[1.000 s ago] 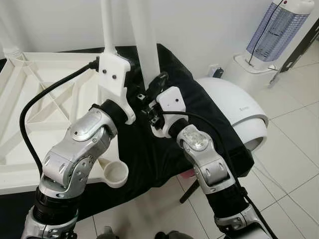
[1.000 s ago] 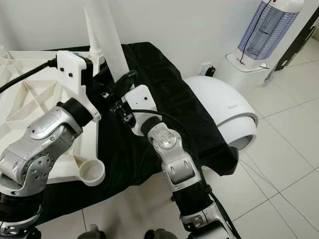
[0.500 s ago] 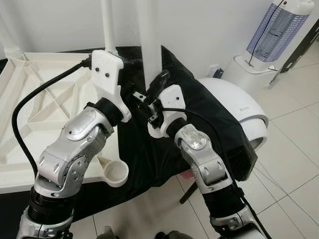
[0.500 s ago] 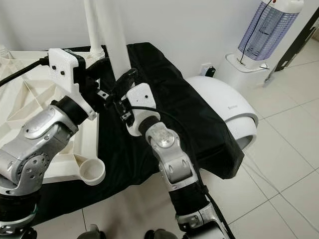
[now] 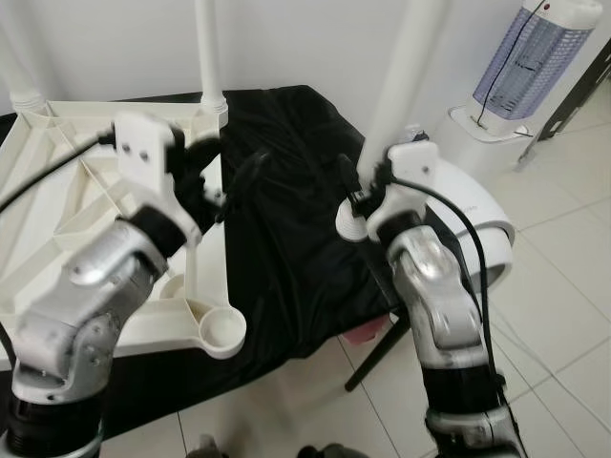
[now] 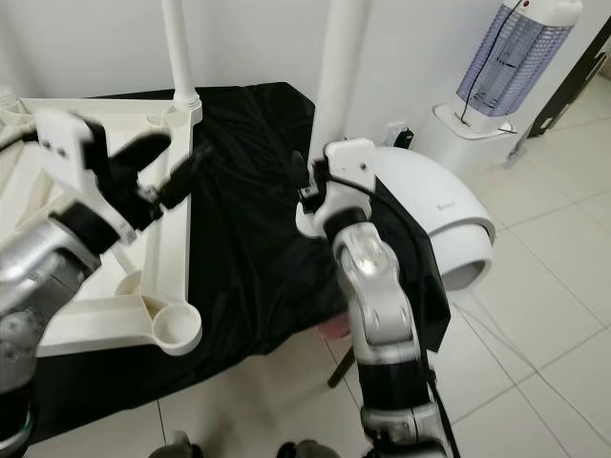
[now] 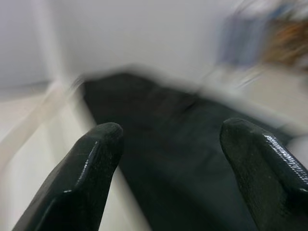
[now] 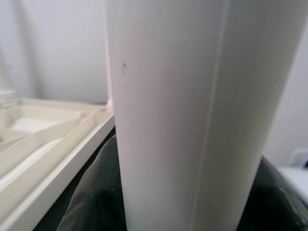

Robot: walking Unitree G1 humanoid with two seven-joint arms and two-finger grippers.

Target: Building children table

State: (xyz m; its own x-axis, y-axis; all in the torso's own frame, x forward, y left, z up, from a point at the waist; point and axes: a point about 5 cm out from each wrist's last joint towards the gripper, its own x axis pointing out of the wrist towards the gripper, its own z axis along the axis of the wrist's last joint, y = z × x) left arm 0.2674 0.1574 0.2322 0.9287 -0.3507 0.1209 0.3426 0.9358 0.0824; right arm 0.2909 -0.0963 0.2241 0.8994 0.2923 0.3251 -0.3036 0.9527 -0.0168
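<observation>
Between the right gripper (image 5: pixel 355 191) fingers stands a white table leg (image 5: pixel 401 72), pinched upright beside the black cloth (image 5: pixel 286 229). Left gripper (image 6: pixel 162 167) hovers with fingers spread above the upturned white tabletop (image 5: pixel 57 191)

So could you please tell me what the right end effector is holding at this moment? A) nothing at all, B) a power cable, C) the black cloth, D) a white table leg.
D: the right end effector is closed around a white table leg, held upright beside the black cloth.
</observation>
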